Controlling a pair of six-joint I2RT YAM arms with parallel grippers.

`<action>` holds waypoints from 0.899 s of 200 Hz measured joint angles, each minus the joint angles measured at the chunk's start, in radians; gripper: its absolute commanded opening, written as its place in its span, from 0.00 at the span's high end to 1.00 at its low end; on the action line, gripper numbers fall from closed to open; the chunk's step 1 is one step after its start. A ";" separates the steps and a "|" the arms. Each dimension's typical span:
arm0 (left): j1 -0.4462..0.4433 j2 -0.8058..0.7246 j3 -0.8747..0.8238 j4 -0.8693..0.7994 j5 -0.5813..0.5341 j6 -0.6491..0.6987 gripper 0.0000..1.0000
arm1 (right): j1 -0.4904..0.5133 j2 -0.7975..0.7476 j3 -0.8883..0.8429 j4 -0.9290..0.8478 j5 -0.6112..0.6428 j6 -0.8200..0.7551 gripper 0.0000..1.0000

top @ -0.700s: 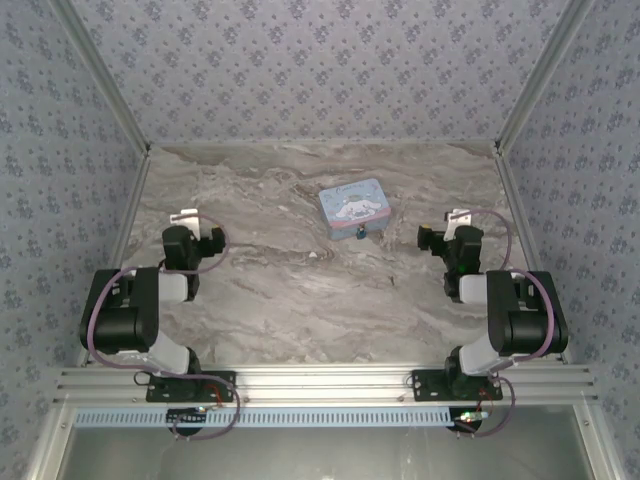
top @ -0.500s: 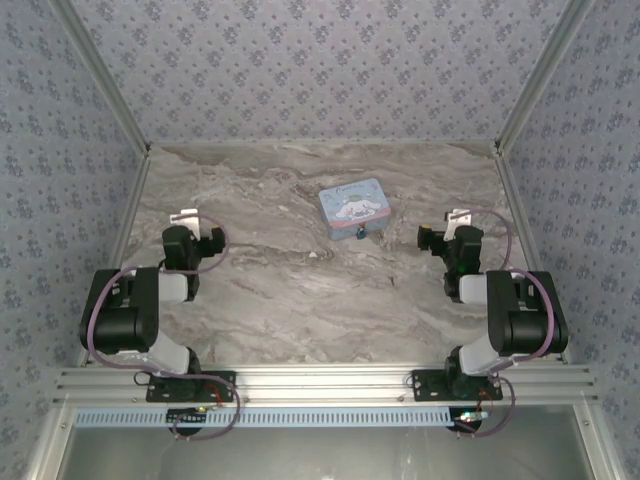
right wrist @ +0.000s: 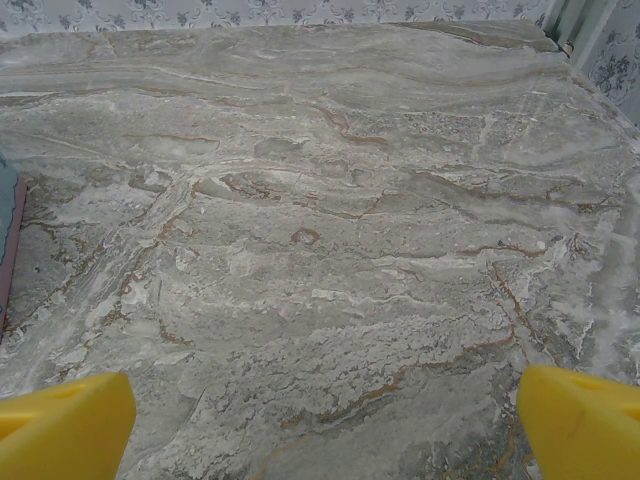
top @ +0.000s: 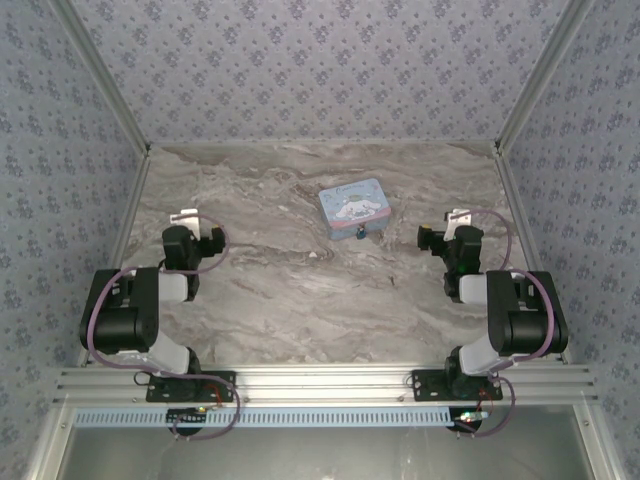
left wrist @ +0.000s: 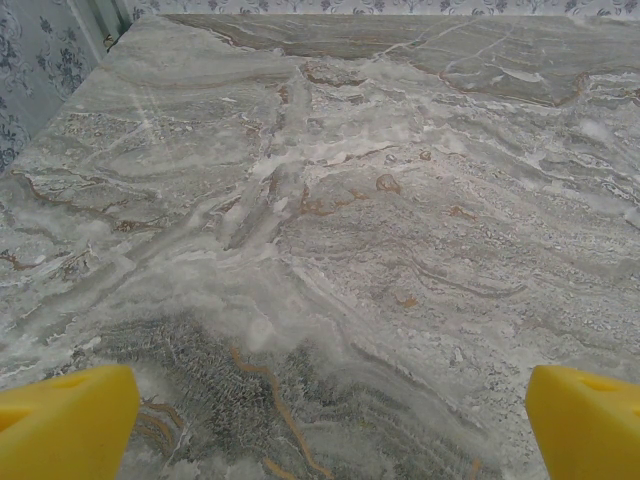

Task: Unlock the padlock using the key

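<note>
Yellow pads (left wrist: pixel 60 415) of left claw (left wrist: pixel 325 425) sit spread wide, nothing btwn; right claw (right wrist: pixel 325 425) same, released & empty. Both hover low over marble table (top: pixel 280 295), well apart from tin (top: pixel 354 203). Padlock (top: pixel 360 234) at tin's near edge, touching it. Key too small to tell. Prob. reach step: locate key first, pinch its head w/ tips low, other claw steadies lock body.

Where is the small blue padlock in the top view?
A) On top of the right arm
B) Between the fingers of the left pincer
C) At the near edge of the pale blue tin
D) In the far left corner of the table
C: the padlock sits at the near edge of the tin, about at its middle.
</note>
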 measured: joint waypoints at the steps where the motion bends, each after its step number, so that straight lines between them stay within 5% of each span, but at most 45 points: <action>1: 0.000 0.000 0.000 0.000 0.000 0.000 0.01 | 0.000 0.000 0.000 0.000 0.000 0.000 0.00; 25: 0.000 -0.032 0.000 -0.049 -0.001 0.000 0.00 | 0.000 -0.018 0.011 -0.059 0.018 0.002 0.00; 58: -0.014 -0.254 0.026 -0.230 -0.012 -0.026 0.01 | 0.003 -0.179 0.135 -0.369 0.035 0.040 0.00; 112: -0.035 -0.505 0.185 -0.502 0.078 -0.313 0.01 | 0.186 -0.343 0.461 -0.945 0.018 0.160 0.00; 148: -0.198 -0.531 0.161 -0.557 0.159 -0.482 0.00 | 0.392 -0.270 0.568 -1.273 0.011 0.214 0.12; 180: -0.352 -0.515 0.136 -0.558 0.172 -0.563 0.01 | 0.418 -0.137 0.574 -1.450 -0.013 0.238 0.26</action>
